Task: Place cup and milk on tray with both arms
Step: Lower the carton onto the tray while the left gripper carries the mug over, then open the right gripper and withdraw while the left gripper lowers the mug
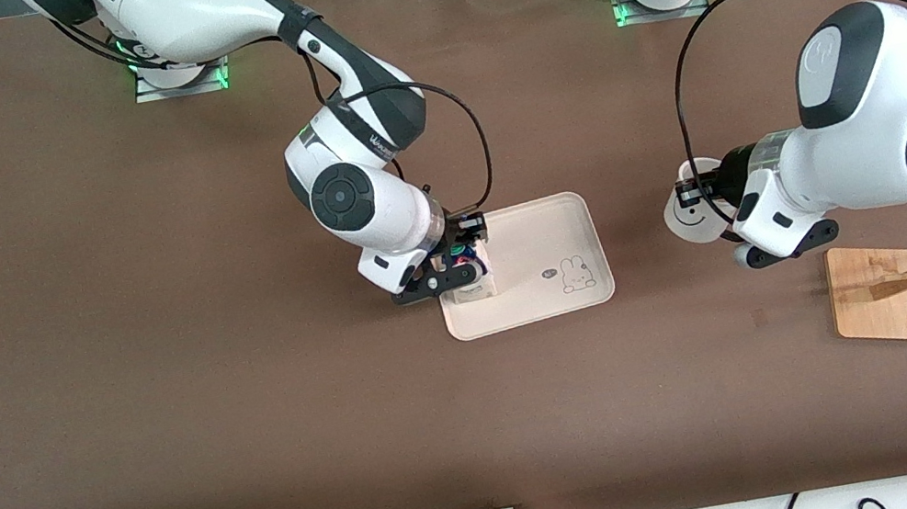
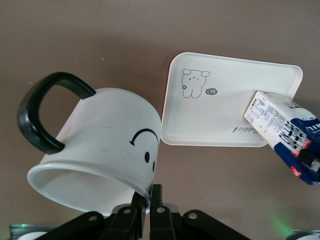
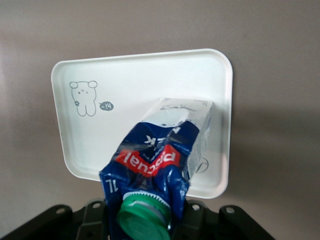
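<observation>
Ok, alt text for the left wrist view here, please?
The left gripper is shut on the rim of a tilted white smiley-face mug, held above the brown table. Past the mug lies a cream rabbit tray, with a blue-and-white milk carton at one end of it.

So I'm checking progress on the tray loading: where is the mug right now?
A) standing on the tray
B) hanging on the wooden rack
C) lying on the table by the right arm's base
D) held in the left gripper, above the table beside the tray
D: the left gripper pinches the cup by its rim, tilted above bare table beside the tray, not on it.
</observation>
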